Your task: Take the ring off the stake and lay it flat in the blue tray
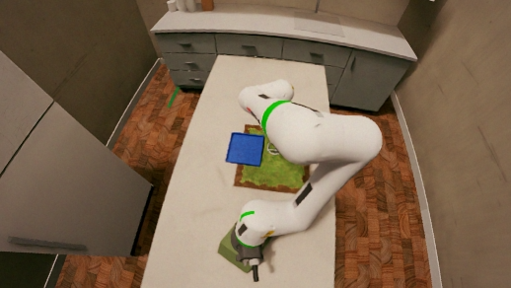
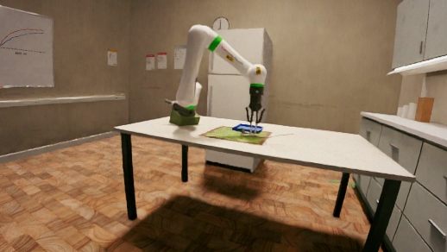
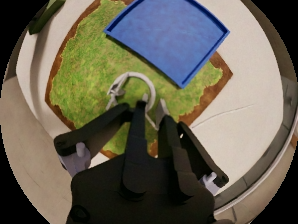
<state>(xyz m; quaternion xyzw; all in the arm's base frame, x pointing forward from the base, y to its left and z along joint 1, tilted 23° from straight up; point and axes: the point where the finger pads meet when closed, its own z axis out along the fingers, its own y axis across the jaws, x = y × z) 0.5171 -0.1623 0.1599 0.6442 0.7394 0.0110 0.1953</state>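
Note:
The pale ring (image 3: 133, 88) lies low on the green mat (image 3: 87, 70), just in front of the blue tray (image 3: 168, 31). The stake is too thin to make out clearly. My gripper (image 3: 152, 103) hangs straight down over the ring's near rim, its fingers drawn close together with only a narrow gap. I cannot see the fingers pinching the ring. In the overhead view the arm hides the gripper, and a bit of the ring (image 1: 271, 147) shows beside the empty tray (image 1: 245, 149). From the side, the gripper (image 2: 255, 120) reaches down to the mat next to the tray (image 2: 247, 128).
The mat (image 1: 271, 170) lies in the middle of a white table. The robot's green base (image 1: 234, 249) sits at the table's near end. Grey cabinets (image 1: 276, 46) stand beyond the far end.

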